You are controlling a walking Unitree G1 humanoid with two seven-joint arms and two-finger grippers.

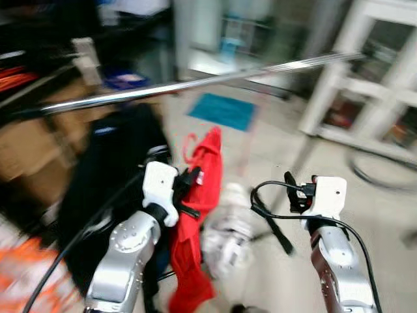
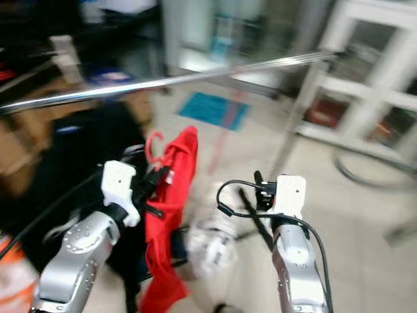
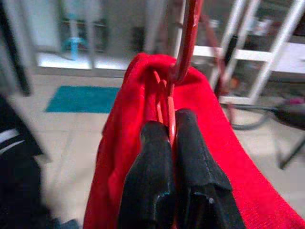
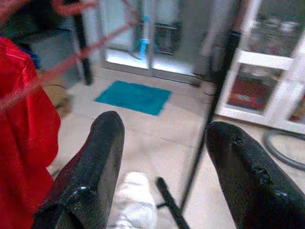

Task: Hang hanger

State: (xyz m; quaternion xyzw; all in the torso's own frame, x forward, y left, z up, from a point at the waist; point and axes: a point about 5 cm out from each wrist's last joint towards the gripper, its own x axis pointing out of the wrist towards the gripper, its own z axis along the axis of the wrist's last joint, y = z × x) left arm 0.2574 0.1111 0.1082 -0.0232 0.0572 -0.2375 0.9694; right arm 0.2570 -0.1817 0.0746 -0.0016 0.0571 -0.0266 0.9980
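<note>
Below the long silver rail (image 1: 195, 83) that slants across the blurred room, a person in black clothes is at the robot's left, with a teal mat (image 1: 223, 111) on the pale floor beyond. The left gripper (image 3: 172, 143) is pinched tight on the red hanger (image 3: 183, 43), which carries a red garment (image 1: 195, 222) and sits beneath the rail, its hook not over it. The right gripper (image 4: 167, 157) is raised at the right with its fingers (image 4: 97, 157) spread wide, holding nothing, above a white shoe (image 1: 228, 238) on the floor.

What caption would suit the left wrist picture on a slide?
Left gripper shut on a red hanger draped with a red garment, above a pale floor.
</note>
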